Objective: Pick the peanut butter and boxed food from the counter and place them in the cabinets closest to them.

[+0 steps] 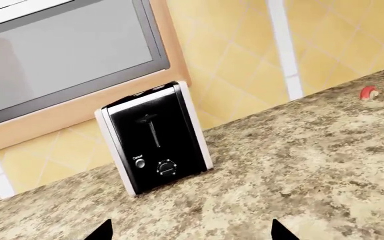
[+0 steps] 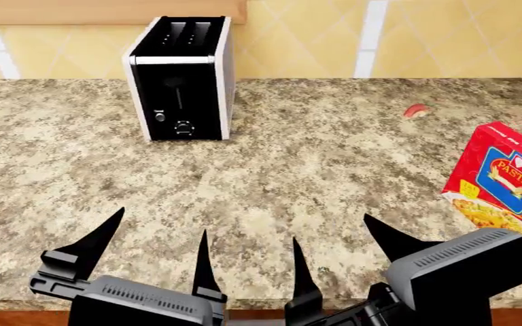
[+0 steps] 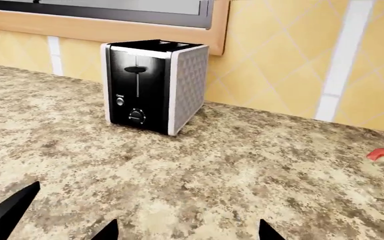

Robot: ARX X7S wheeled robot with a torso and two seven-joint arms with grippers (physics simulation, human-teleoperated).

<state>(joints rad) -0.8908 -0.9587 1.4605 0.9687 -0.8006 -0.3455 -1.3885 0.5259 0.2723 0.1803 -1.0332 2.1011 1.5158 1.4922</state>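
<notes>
Worktop (image 2: pixel 334 170): speckled granite, seen running from the tiled wall down to the front edge where both arms are held.
Boxed food (image 2: pixel 506 180): 1 seen, red pasta box found at the right end of the worktop, near the front edge, tilted in the head view, long axis roughly upright.
Peanut butter: 0 seen; no jar is shown in any view.
Left gripper (image 2: pixel 157 244): spread wide, nothing held, poised over the front edge left of centre.
Right gripper (image 2: pixel 334 248): spread wide too, nothing held, poised over the front edge right of centre.
Key relation: the box is placed to the right of the right gripper and slightly farther back; the right arm is judged clearly the nearer, so a sideways reach to the right is called for.
Toaster (image 2: pixel 181 78): 1, black and silver, parked at the back edge by the wall, well apart from the box.
Red-and-white piece (image 2: pixel 416 110): 1, left lying near the back edge, right of the toaster.
</notes>
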